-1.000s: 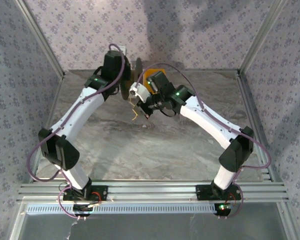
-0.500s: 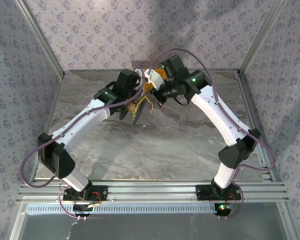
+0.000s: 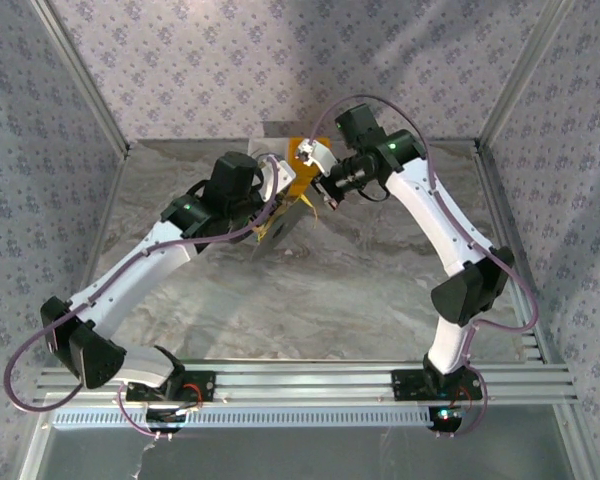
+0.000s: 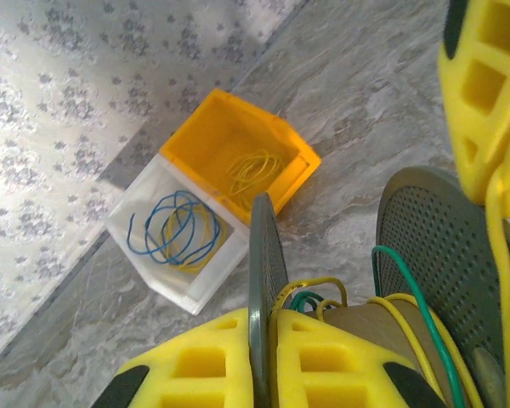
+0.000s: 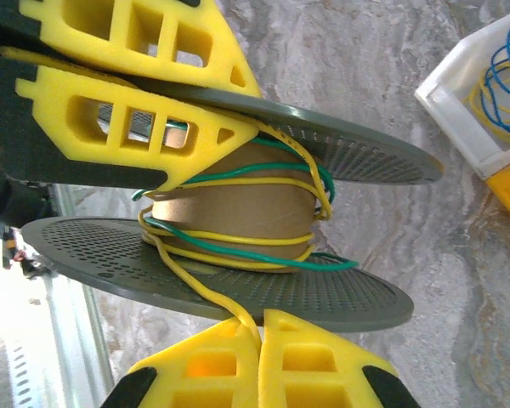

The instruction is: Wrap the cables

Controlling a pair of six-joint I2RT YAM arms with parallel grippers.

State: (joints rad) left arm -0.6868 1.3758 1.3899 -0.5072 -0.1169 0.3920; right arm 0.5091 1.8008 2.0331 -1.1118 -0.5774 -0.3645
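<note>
The yellow wire sits in loose turns on the spool, so any slack, or a slip through the pinch, could let them spring off over the rim. From the core it runs toward six o'clock into the closed fingers of the right gripper, which pinch it. The left gripper is clamped on the spool's rim, with the wound turns just at its three o'clock.
</note>
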